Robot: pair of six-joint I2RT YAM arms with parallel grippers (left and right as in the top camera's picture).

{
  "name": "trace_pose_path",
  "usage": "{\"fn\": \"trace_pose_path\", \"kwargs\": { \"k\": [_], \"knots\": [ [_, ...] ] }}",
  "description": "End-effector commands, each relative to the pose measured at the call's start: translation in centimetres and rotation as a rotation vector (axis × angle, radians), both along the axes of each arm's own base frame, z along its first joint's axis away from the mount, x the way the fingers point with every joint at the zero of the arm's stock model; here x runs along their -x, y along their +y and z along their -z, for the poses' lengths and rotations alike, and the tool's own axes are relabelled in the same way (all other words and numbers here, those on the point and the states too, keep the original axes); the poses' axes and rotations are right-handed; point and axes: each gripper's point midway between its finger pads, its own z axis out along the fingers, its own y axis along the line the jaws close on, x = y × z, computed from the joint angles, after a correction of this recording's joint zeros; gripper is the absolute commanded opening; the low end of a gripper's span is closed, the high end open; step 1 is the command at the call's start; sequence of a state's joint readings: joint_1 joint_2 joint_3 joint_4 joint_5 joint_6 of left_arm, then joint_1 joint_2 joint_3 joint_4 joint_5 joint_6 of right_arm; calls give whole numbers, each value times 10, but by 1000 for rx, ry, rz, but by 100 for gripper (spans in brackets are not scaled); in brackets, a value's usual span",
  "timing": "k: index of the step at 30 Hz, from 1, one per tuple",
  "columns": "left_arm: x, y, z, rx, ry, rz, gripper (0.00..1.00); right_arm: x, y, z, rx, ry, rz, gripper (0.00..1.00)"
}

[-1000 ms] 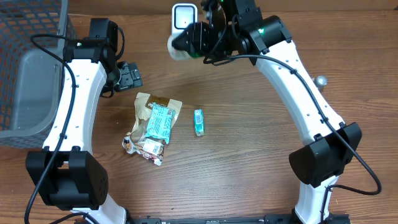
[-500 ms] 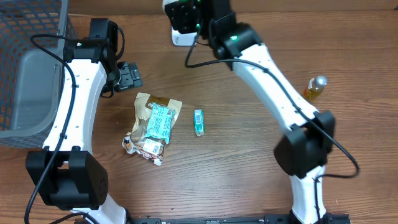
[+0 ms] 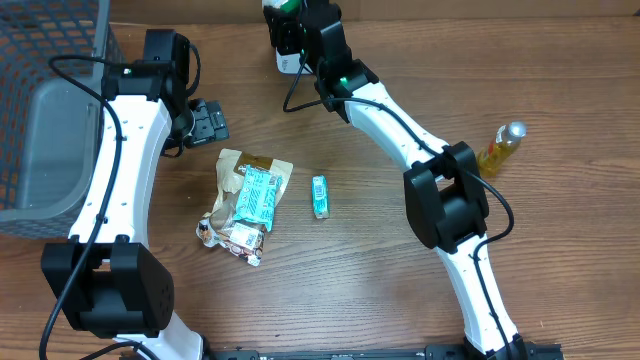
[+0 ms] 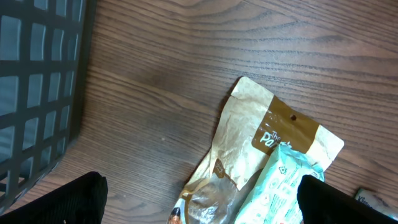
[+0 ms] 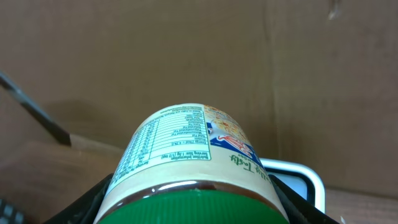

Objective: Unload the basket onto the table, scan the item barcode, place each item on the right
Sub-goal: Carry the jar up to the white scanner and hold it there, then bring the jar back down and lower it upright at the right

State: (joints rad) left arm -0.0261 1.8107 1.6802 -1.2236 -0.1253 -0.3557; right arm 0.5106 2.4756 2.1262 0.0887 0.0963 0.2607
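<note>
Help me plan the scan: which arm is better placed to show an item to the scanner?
Right. The right gripper holds the jar by the scanner; the left gripper hangs open and empty over the bags.

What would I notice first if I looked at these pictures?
Probably the green-lidded tub, held in the right gripper at the far edge of the table. Its nutrition label faces up, and a white device shows just behind it in the right wrist view. Next comes the crumpled heap of snack bags in the middle of the table, with a small teal packet lying apart on its right.
</note>
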Motion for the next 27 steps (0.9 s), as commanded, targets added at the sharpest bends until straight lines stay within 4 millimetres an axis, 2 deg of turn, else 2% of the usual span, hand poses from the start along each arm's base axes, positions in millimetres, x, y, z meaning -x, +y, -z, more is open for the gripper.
{"fn": "trace_pose_path", "kwargs": {
  "k": [1,5,13,16,23,25,27],
  "knots": [
    [-4,-1,-5,-14,-15,15,100,-13,-12,-1,-11,-53,70,5],
    [-4,-1,-5,-14,-15,15,100,-24,-24,15,-11,-68,130,4],
    [-4,-1,-5,-14,-15,15,100,-35,-32,47,-12,-70,145,4],
    [-4,-1,-5,-14,-15,15,100,-38,-36,51,-14,-73,153,4],
    [-4,-1,-5,-14,-15,15,100,-42,-43,39,-36,-112,164,4],
    [-4,-1,-5,-14,-15,15,99,-42,-45,30,-37,-114,166,4],
    [-4,-1,-5,-14,-15,15,99,-38,-47,11,-32,-107,166,4]
  ]
}}
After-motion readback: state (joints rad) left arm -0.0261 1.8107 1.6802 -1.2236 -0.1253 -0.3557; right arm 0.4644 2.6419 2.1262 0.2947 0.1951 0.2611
